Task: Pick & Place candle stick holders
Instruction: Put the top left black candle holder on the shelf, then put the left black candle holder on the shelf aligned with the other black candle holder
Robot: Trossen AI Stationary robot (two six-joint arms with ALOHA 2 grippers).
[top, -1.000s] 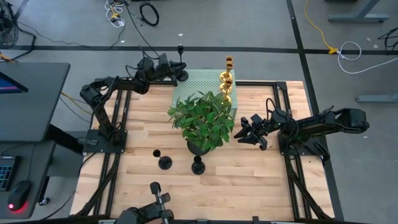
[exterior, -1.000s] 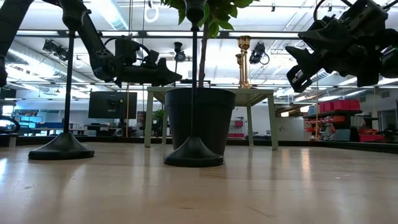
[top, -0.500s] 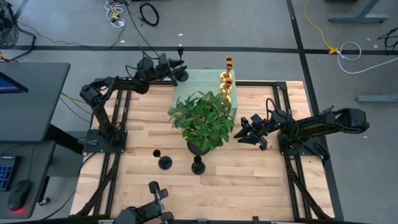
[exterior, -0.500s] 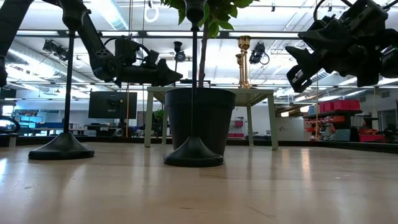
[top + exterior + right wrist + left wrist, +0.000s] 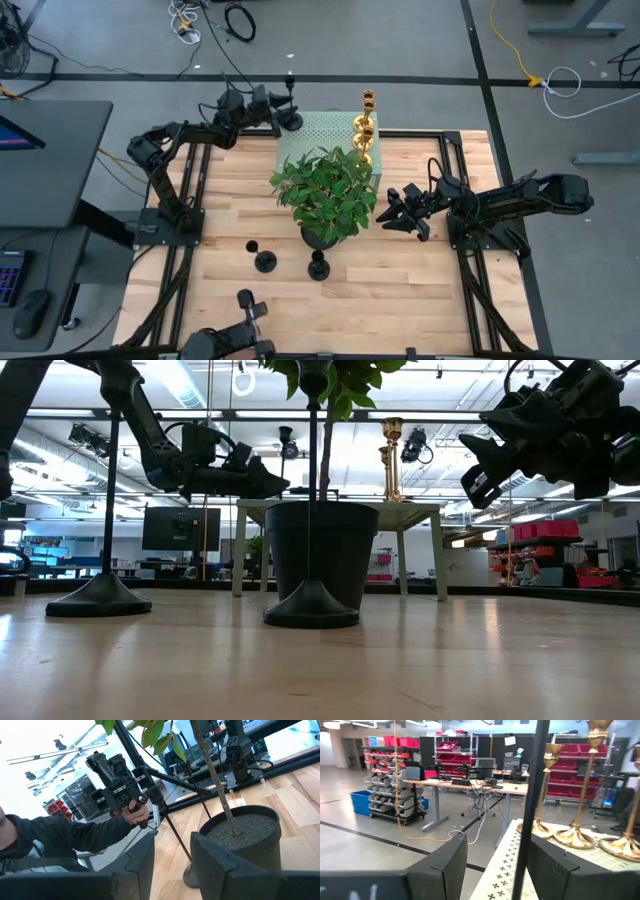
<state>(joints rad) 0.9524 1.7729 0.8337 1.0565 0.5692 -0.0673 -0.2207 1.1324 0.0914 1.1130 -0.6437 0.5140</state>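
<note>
A black candle stick holder (image 5: 291, 100) stands upright by its round base on the white perforated stand (image 5: 325, 128) at the table's far edge. Its thin stem (image 5: 529, 815) rises between the fingers of my open left gripper (image 5: 275, 112). Gold candle stick holders (image 5: 365, 125) stand on the same stand, to the right. Two more black ones (image 5: 263, 258) (image 5: 318, 263) stand on the wooden table, near the plant pot. My right gripper (image 5: 395, 212) hovers open and empty, right of the plant.
A leafy plant (image 5: 325, 190) in a black pot (image 5: 320, 550) stands mid-table between the arms. A person in a dark sleeve holds a hand-held device (image 5: 122, 780) at the table's near edge. Bare wood lies on the near right (image 5: 400, 290).
My left gripper has opened and let go of the black candle stick holder's stem, then drawn back a little toward the table's left. The holder stays upright on the white stand.
</note>
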